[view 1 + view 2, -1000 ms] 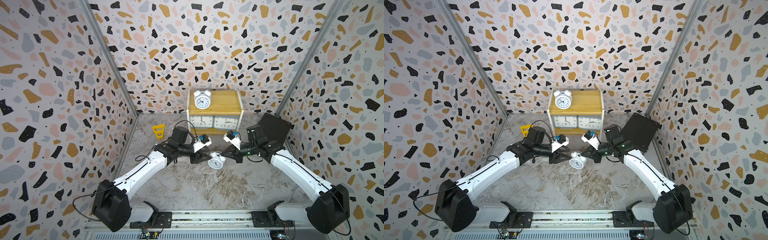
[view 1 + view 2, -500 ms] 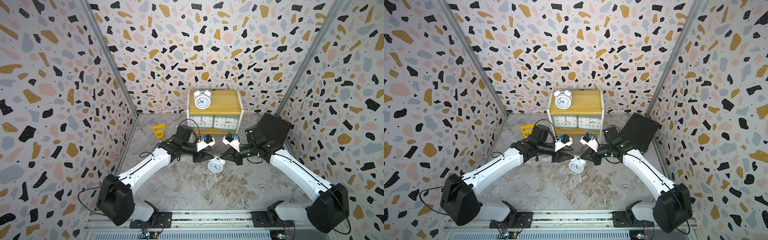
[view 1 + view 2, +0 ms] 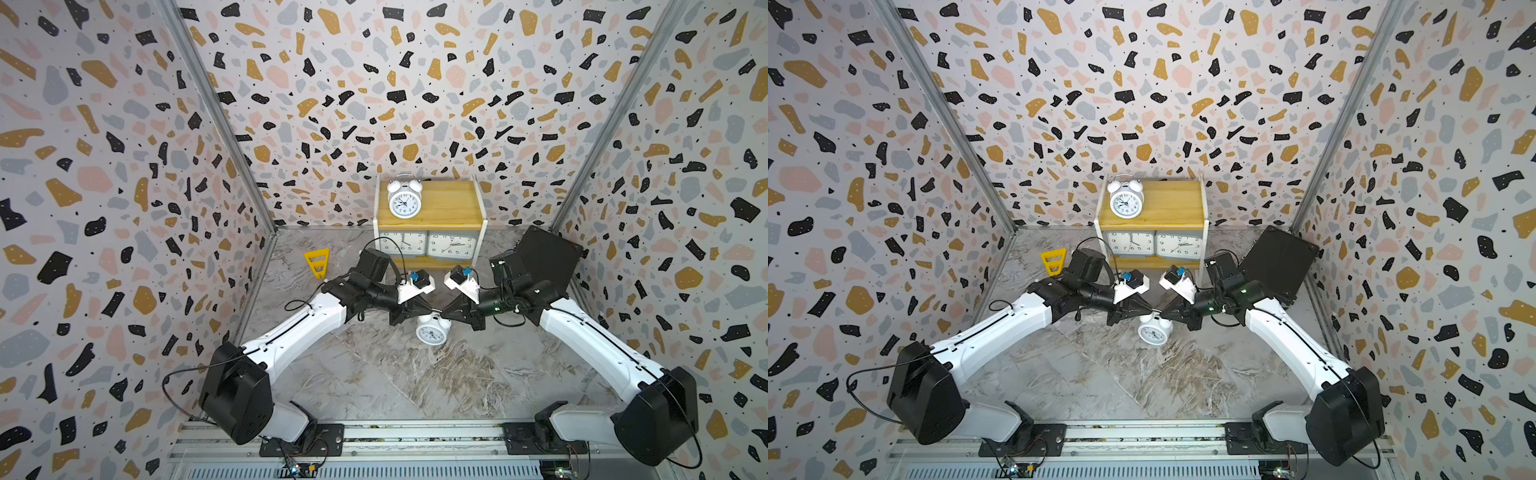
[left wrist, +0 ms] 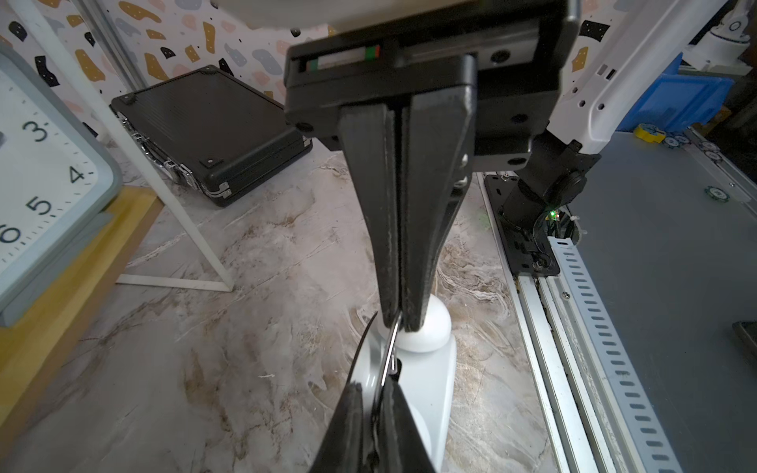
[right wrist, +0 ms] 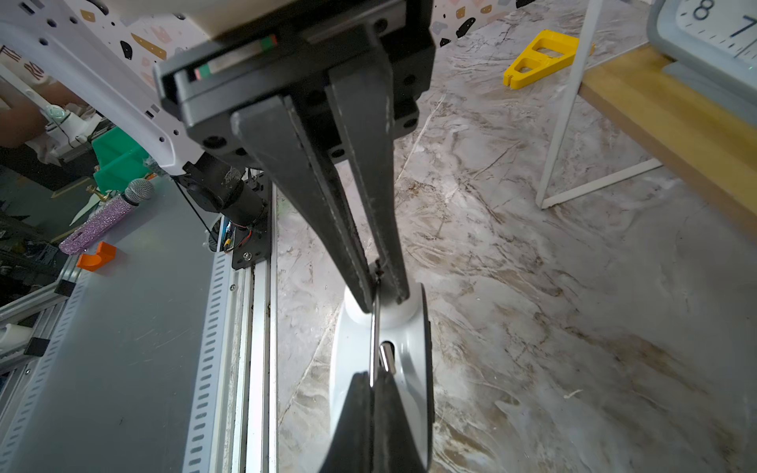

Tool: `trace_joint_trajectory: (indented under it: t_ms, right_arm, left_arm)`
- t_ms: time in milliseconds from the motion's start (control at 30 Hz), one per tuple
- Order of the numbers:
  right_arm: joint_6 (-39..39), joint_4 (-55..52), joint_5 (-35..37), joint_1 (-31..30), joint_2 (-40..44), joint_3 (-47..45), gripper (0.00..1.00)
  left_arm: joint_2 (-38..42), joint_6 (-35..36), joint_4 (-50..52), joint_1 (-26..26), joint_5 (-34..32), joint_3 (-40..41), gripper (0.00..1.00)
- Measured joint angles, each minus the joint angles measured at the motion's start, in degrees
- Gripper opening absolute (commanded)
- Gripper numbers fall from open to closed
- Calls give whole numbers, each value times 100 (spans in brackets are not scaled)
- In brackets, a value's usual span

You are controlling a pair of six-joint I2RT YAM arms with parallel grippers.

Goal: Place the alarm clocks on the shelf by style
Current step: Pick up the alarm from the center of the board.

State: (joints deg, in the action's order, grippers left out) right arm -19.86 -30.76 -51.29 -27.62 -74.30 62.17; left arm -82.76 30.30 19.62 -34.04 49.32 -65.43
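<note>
Handing the last clock over looks to be the step in hand, with both claws meeting tip to tip above it. Beyond the claws stands the shelf [image 3: 451, 199]. Its lower tier is filled by 2 rectangular grey clocks [image 3: 402, 243], and its top board carries 1 shelved twin-bell clock [image 3: 404, 203] with bare wood beside it.

Just under the claw tips sits the loose twin-bell clock [image 3: 432, 332]; I cannot tell whether it rests on the table [image 3: 374, 374] or hangs clear. The left gripper [image 3: 428, 309] and right gripper [image 3: 445, 311] are each clenched on its thin wire handle [image 4: 391, 344], from opposite sides.

Next, I judge, 1 claw must let go so the other can carry the clock to that bare spot without letting it swing.

The only readable writing is dial numerals: 3, 4, 5, 6 in the left wrist view and 7, 8 in the right. No brand shows.
</note>
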Motion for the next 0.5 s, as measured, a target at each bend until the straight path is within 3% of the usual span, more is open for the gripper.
trace_joint_trajectory:
  t_ms: [200,400,500]
  right_arm:
    - [0,-42,37,-2,0,2,1]
    - [256,442,321,-15,166,-186,52]
    - [494,817,485,9,461,-452,64]
  left_arm:
    - [0,22,107,-22,-24,-15,0]
    - [120,-7,201,-22,-302,-20,0]
    - [332,-120,201,-22,-560,-20,0]
